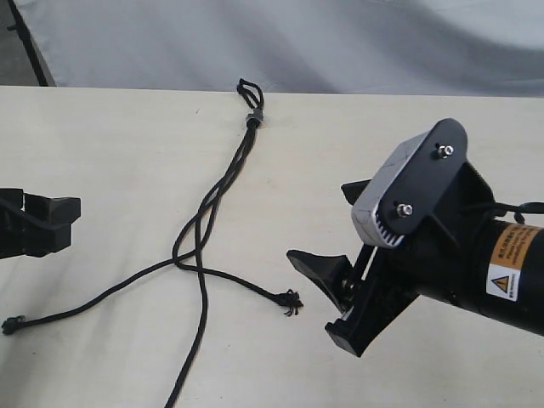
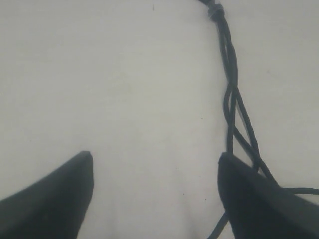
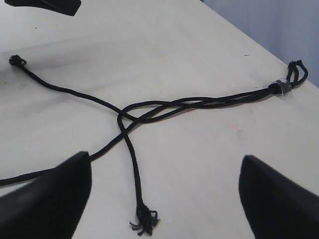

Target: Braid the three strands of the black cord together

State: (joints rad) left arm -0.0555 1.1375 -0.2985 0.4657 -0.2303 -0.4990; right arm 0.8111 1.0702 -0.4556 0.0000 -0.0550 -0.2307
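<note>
Exterior view: at 9 o'clock your left gripper (image 1: 61, 223) is held well above the table (image 1: 102, 144), pitched down. It points toward 3 o'clock with its jaws spread wide and nothing between them, well apart from the nearest strand. The black cord (image 1: 238, 153) lies flat, with its loop (image 1: 249, 89) at 12 o'clock by the far edge and the grey band (image 1: 253, 117) just below it. This lay-out reads as deliberate: the joined end is parked away from you so the three strands fan toward the arms. The left strand (image 1: 85, 301) trails to its knotted tip at 8 o'clock, on your left gripper's side. The middle strand (image 1: 201, 323) drops to 6 o'clock and leaves the picture. The right strand (image 1: 242, 280) ends in a frayed tip near 5 o'clock. The strands run close together below the band, and cross several times before the centre, so I judge the braid begun. At 4 o'clock your right gripper (image 1: 310, 297) is held higher, pitched down and aimed toward 10 o'clock. Its jaws are wide and empty, with the frayed tip near its fingers but untouched. Both tools flank the fan, which suggests you are between grasps and choosing the next strand.
</note>
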